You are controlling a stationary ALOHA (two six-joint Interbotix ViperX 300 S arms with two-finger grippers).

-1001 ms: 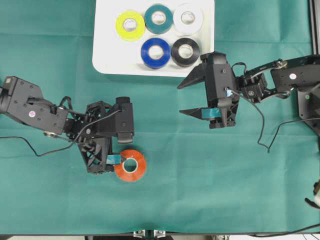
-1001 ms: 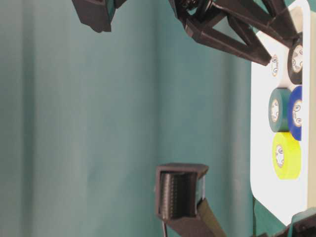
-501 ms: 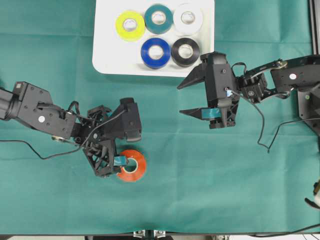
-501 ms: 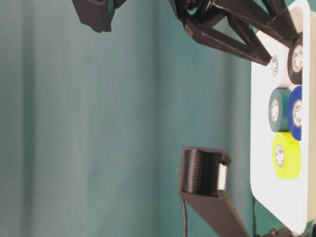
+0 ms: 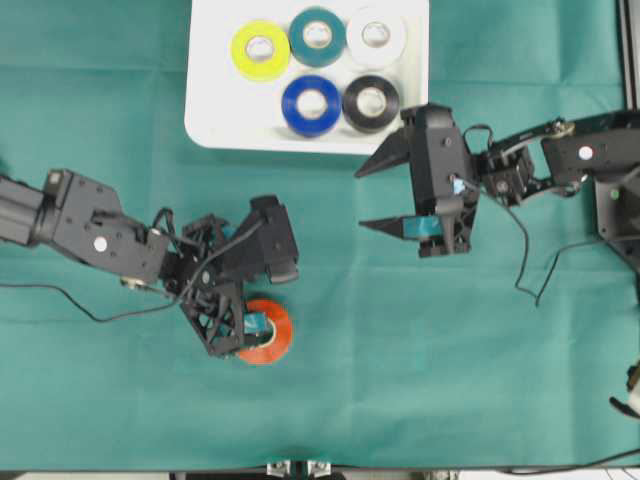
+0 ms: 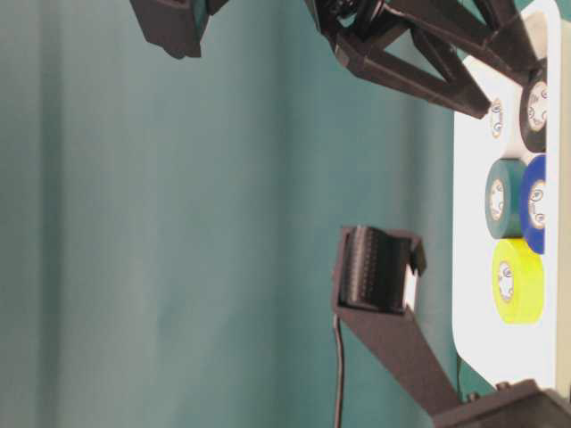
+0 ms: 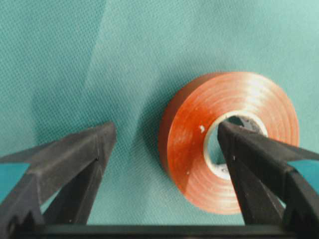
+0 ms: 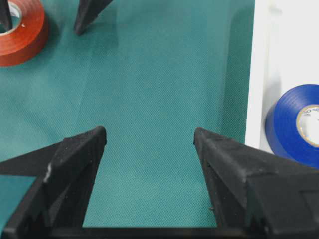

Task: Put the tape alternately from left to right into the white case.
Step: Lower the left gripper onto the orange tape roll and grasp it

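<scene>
Lying flat on the green cloth point(image 5: 420, 350), the orange-red ring-shaped roll of tape point(image 5: 270, 338) sits well apart from the shallow glossy white rectangular plastic case point(image 5: 212, 100) at the top of the overhead view. The left gripper point(image 7: 164, 137) is over this roll with its jaws spread wide: in the left wrist view 1 black finger point(image 7: 254, 164) points into the pale core hole, and the other finger point(image 7: 75, 159) is out on the bare cloth beside the roll, clear of its outer wall. Whether the inner finger actually touches the core cannot be told from these views. Nothing is gripped.

Inside the case lie 5 rolls. A yellow roll point(image 5: 260, 50), a teal roll point(image 5: 317, 36) and a white roll point(image 5: 376, 36) form the far row; a blue roll point(image 5: 310, 104) and a black roll point(image 5: 371, 102) form the near row, each roll close against its neighbours.

The right gripper point(image 5: 360, 198) hangs over bare cloth just below the case's lower right corner, jaws wide apart and holding nothing. In the right wrist view the blue roll shows at the right edge.
</scene>
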